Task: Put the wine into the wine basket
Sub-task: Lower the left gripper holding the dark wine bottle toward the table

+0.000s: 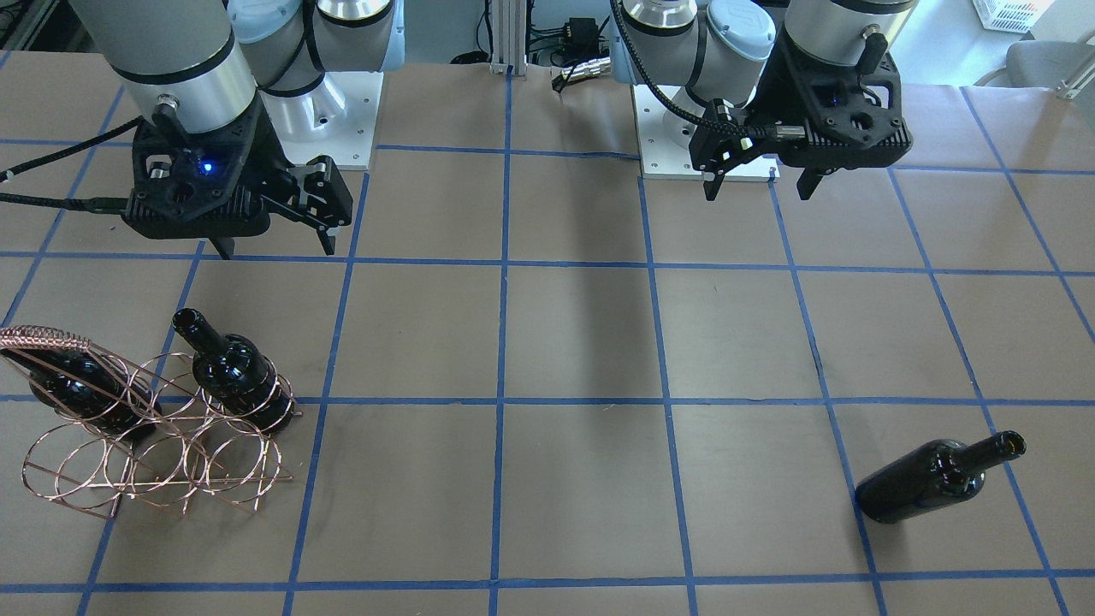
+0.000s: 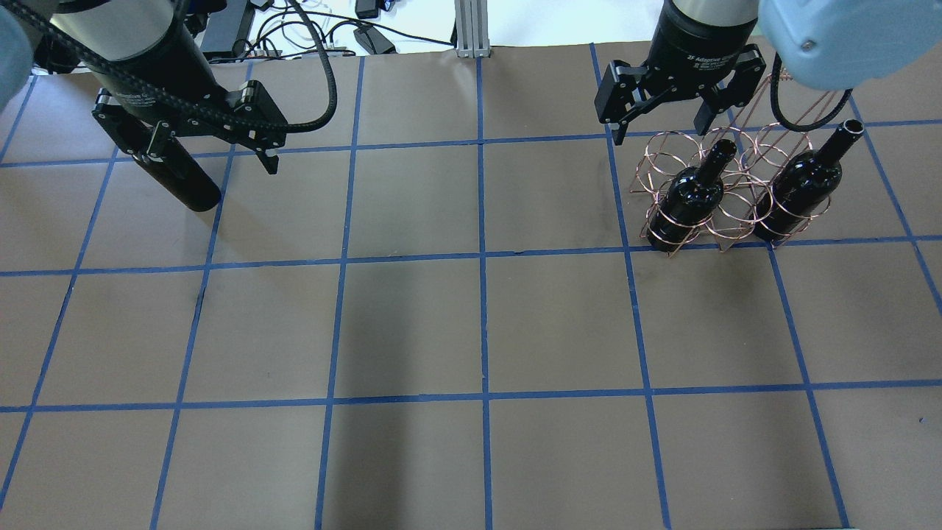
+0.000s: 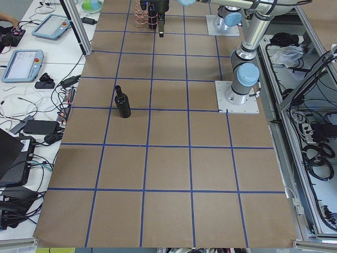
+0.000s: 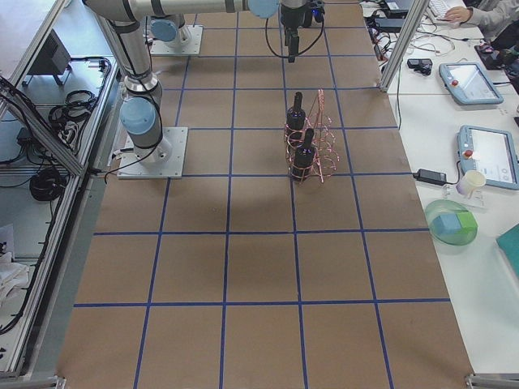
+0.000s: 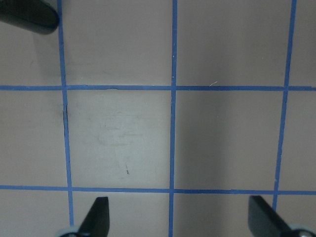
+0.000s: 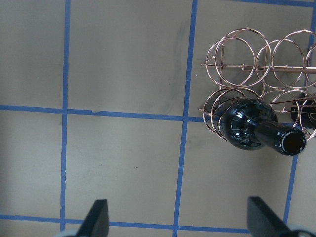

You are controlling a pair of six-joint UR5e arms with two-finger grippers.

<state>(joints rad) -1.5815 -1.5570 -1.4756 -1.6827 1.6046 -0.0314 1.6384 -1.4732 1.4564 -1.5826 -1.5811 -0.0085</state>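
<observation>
Plainly, the wine (image 1: 937, 481) stands upright on the surface (image 1: 582, 342) at the robot's left side, well apart from the basket (image 1: 47, 335). The front view shows it whole. Overhead, the left pincer (image 1: 758, 190) covers its neck, and the left wrist view catches only a dark sliver in one corner. That pincer hangs wide and empty above bare surface. The right pincer (image 1: 278, 248) hangs wide and empty too, near the basket, where two bottles (image 1: 231, 368) sit in the rings; its wrist view shows one open mouth.
</observation>
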